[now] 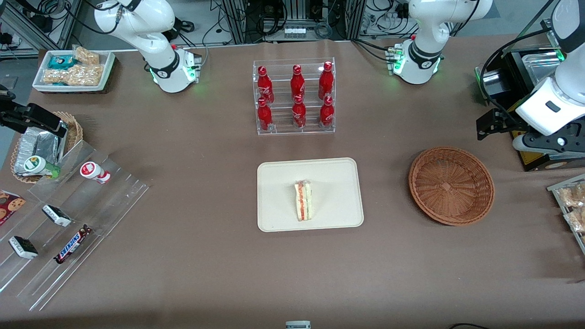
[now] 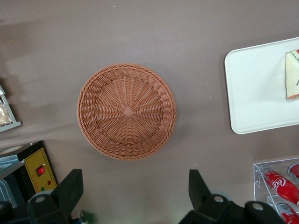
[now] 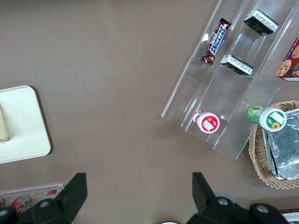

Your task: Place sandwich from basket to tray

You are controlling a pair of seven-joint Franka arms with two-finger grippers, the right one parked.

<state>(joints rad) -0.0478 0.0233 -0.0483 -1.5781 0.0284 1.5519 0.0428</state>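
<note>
The sandwich (image 1: 303, 200) (image 2: 293, 74), a pale wedge with red and green layers, lies on the cream tray (image 1: 338, 183) (image 2: 252, 88) at the middle of the table. The round brown wicker basket (image 1: 451, 185) (image 2: 126, 112) sits beside the tray toward the working arm's end and holds nothing. My gripper (image 1: 485, 124) (image 2: 135, 191) hangs in the air above the table, farther from the front camera than the basket and off its rim. Its black fingers (image 2: 70, 186) stand wide apart, open, with only bare tablecloth between them.
A clear rack of red bottles (image 1: 295, 98) (image 2: 280, 186) stands farther back than the tray. A black box with a yellow panel (image 1: 534, 160) (image 2: 39, 170) and a snack tray (image 1: 571, 205) sit at the working arm's end. An acrylic stepped stand (image 1: 68, 219) with snacks lies toward the parked arm's end.
</note>
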